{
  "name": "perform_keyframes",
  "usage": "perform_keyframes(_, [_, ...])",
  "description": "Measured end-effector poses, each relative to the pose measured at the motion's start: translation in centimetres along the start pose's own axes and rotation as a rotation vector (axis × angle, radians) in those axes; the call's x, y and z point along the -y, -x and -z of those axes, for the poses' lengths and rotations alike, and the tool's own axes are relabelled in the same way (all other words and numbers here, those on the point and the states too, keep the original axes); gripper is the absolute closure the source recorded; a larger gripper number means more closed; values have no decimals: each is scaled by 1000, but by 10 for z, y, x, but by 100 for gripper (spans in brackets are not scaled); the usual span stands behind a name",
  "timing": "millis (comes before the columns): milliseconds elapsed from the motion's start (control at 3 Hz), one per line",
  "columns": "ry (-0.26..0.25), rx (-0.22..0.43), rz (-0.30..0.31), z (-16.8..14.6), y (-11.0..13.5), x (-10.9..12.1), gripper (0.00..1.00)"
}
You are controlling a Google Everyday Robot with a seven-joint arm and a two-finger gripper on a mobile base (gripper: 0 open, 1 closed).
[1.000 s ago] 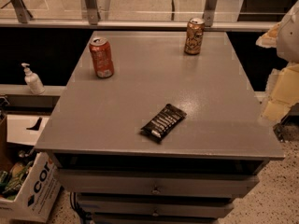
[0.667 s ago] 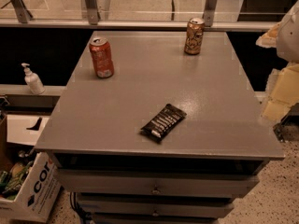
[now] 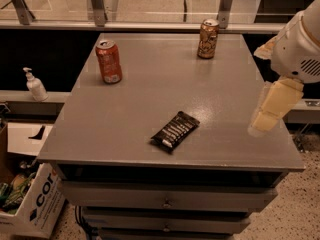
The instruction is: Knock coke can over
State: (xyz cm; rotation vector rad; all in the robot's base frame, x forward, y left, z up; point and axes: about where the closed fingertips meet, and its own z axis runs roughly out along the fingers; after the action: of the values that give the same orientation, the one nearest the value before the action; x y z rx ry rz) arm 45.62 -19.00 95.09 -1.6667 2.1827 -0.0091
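The coke can (image 3: pixel 109 61) is red-orange with white script and a silver top. It stands upright at the back left of the grey table (image 3: pixel 125 119). My gripper (image 3: pixel 261 125) hangs from the white arm (image 3: pixel 300 44) at the right of the view, just above the table's right edge. It is far to the right of the can and touches nothing. I see its cream-coloured finger (image 3: pixel 274 104) pointing down and to the left.
A brown-gold patterned can (image 3: pixel 207 38) stands upright at the back right. A black snack bar (image 3: pixel 175 130) lies flat near the front middle. A soap dispenser (image 3: pixel 35 85) sits on a ledge to the left. A cardboard box (image 3: pixel 35 204) sits on the floor at lower left.
My gripper and arm have moved left, from beyond the table's right edge to over it. The cans and the snack bar have not moved.
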Motion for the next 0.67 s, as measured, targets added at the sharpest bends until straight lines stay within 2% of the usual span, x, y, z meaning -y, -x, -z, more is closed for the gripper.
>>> perform_keyframes(667, [41,221,-32,-69,45,17,0])
